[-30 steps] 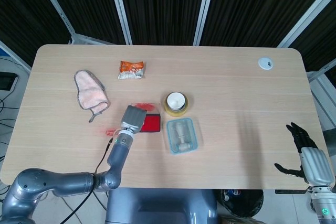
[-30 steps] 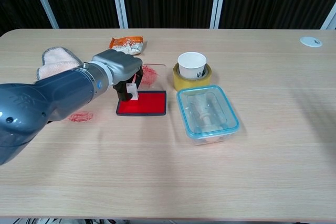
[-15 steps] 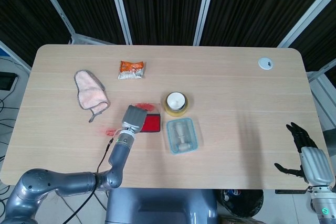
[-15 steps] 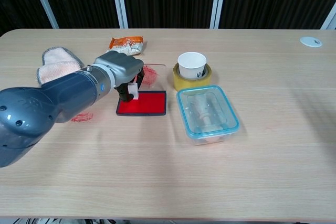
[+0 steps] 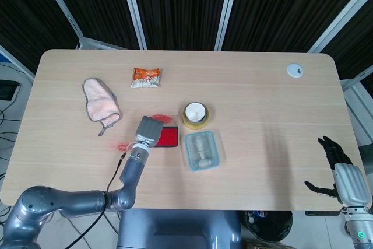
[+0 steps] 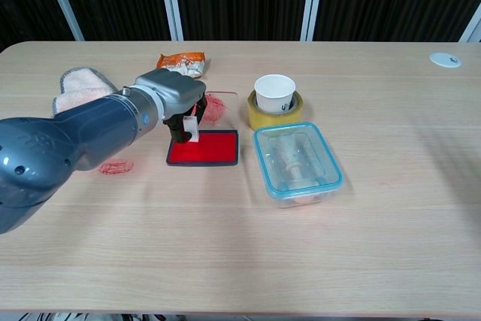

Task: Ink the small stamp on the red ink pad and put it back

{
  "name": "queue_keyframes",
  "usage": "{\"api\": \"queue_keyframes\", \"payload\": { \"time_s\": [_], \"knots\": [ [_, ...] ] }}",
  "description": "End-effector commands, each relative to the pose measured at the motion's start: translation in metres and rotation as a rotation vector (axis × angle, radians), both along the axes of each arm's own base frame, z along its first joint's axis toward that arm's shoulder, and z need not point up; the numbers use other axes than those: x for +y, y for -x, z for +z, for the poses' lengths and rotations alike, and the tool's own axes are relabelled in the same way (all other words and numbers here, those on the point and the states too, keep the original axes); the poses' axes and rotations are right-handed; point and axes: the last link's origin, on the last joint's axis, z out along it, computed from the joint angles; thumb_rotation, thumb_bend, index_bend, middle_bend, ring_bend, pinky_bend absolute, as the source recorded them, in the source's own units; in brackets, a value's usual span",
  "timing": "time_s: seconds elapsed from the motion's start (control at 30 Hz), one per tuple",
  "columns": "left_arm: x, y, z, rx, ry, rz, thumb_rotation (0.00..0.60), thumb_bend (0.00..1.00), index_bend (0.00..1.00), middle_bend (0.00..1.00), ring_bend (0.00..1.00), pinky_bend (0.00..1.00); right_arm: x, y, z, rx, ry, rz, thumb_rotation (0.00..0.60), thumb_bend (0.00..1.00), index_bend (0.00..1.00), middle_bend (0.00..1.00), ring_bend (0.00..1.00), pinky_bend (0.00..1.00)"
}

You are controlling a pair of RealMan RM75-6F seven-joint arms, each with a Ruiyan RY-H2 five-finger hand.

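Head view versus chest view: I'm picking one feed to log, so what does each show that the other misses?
Only the head view shows the right hand, open and idle just inside the table's right edge. Only the chest view shows the small white stamp held by the left hand over the red ink pad; from above the hand hides it. Both share the left hand, pad, clear container, cup on tape roll, snack packet and pink cloth.

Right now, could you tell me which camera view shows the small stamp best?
The chest view shows it best: the small stamp appears as a white piece held under the left hand, over the far-left part of the red ink pad. In the head view, the left hand covers the stamp entirely; only part of the red ink pad shows.
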Motion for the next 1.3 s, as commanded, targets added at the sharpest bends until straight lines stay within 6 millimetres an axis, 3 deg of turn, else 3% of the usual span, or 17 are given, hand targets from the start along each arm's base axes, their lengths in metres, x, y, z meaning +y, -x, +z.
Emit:
{"api": "queue_keyframes", "payload": {
  "time_s": [0.03,1.3],
  "knots": [
    [0.001,-0.003,0.002,0.002,-0.006,-0.008,0.600,0.58,0.74,0.76,0.59,0.65,0.000,0.000,0.000,0.000,-0.001,-0.001,0.600,0.11,0.00,0.00,0.00,0.18],
    [-0.009,0.008,-0.019,0.097,0.028,-0.037,0.600,0.58,0.74,0.76,0.59,0.65,0.000,0.000,0.000,-0.007,-0.003,-0.001,0.600,0.12,0.00,0.00,0.00,0.18]
  ]
}}
